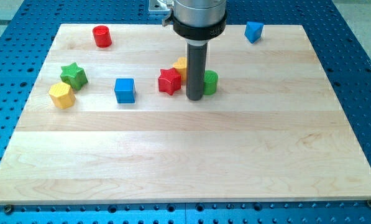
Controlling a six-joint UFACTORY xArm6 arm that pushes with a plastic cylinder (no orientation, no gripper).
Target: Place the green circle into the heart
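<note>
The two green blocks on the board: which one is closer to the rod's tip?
The green circle, just to the view's right of my tip and apparently touching the rod. The green star sits far off at the view's left, beside the yellow block.

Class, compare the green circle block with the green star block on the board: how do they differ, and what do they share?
The green circle is round; the green star has points. The circle sits mid-board beside my tip, on the view's right, partly hidden by the rod; the star sits far to the view's left, fully visible, next to the yellow block. Both are green and rest on the wooden board.

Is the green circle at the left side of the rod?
No, the green circle sits at the view's right of my tip.
</note>
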